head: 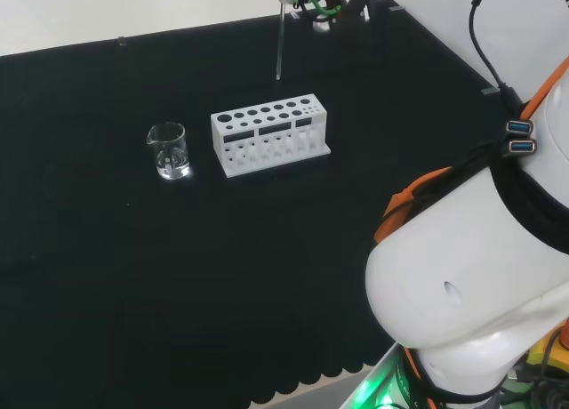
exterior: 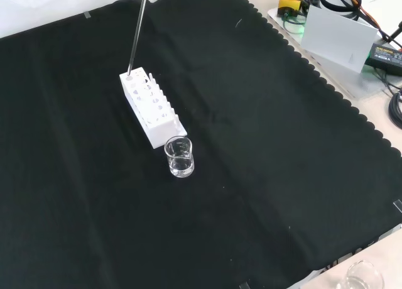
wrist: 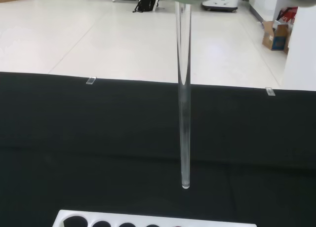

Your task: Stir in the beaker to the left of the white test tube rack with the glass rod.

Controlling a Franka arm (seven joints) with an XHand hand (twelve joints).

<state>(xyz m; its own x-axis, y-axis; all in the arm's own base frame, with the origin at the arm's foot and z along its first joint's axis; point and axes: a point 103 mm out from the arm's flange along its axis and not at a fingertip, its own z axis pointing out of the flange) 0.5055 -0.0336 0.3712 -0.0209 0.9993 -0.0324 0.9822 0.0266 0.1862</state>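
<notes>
The hand (head: 320,0) hangs at the far edge of the cloth (head: 107,276) in the head view, fingers pinched on a thin clear glass rod (head: 279,40) that points straight down, its tip in the air beyond the rack (head: 269,133). The rack is a white block with rows of round holes on top and slotted sides. Left of it, a little apart, stands the beaker (head: 168,150): small, clear, spouted, with a little clear liquid at the bottom. From the front, the rod's tip lines up over the rack's far end and the beaker sits just nearer than the rack. The wrist view shows the rod's rounded tip above the rack's dark holes.
</notes>
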